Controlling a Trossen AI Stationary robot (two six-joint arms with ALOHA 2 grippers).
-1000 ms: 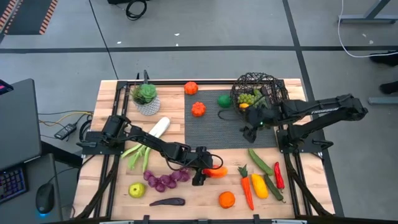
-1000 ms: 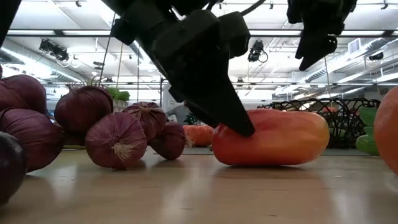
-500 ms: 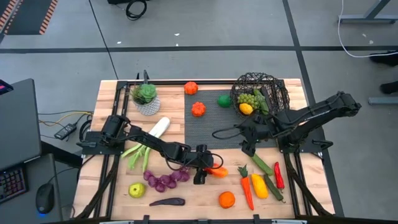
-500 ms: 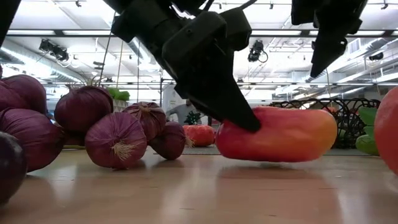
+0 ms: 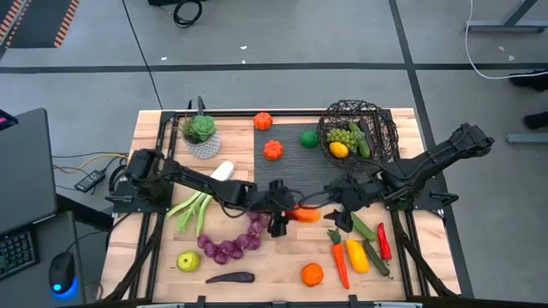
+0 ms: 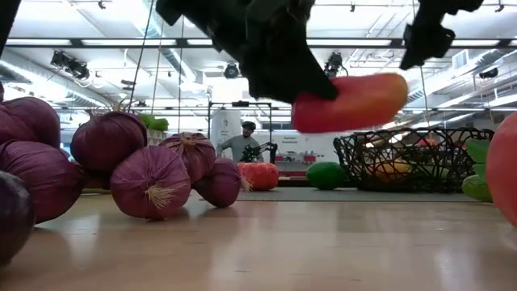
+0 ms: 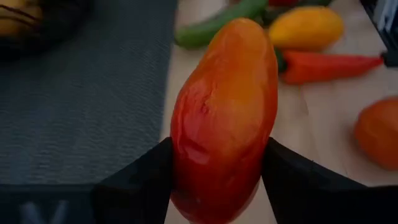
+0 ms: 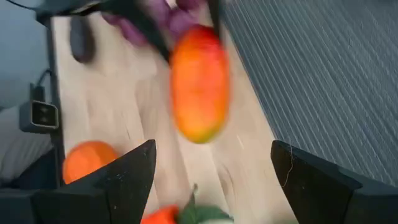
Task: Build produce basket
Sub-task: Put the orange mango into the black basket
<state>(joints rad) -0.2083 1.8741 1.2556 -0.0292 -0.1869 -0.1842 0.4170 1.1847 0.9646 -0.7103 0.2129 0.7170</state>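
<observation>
Mango (image 5: pixel 301 213) (red-orange, oblong) is being gripped by the L gripper (image 5: pixel 279 214), fingers (image 7: pixel 140 180) pinched partway in on its two sides. It is being held clear of the tabletop, above the wood just off the near edge of the dark mat (image 5: pixel 282 175); air is being shown beneath it in the low view (image 6: pixel 349 102).

R gripper (image 5: pixel 340 205) is being held just beside the mango's far end, fingers (image 8: pixel 127 177) spread wide w/ nothing between them; mango (image 8: pixel 199 90) is being framed between them but well ahead, no contact.

Basket (image 5: pixel 358 128) is being kept at the far R corner of the mat. Green grapes (image 5: pixel 342 135), a lemon (image 5: pixel 339 150) and a cucumber (image 5: pixel 359 139) are being carried inside it.

Rest of produce is being left on the table:
- red onions (image 5: pixel 233 246), curved string near front edge
- apple (image 5: pixel 188 260) and aubergine (image 5: pixel 229 277), front L
- orange (image 5: pixel 312 274), carrot (image 5: pixel 340 257), yellow pepper (image 5: pixel 357 255), red chilli (image 5: pixel 384 240), front R
- leek (image 5: pixel 221 174) w/ its green leaves, L side
- two small orange fruits (image 5: pixel 263 121) and a green one (image 5: pixel 307 138), far side.

Potted plant (image 5: pixel 201 131) is being kept at the far L.
</observation>
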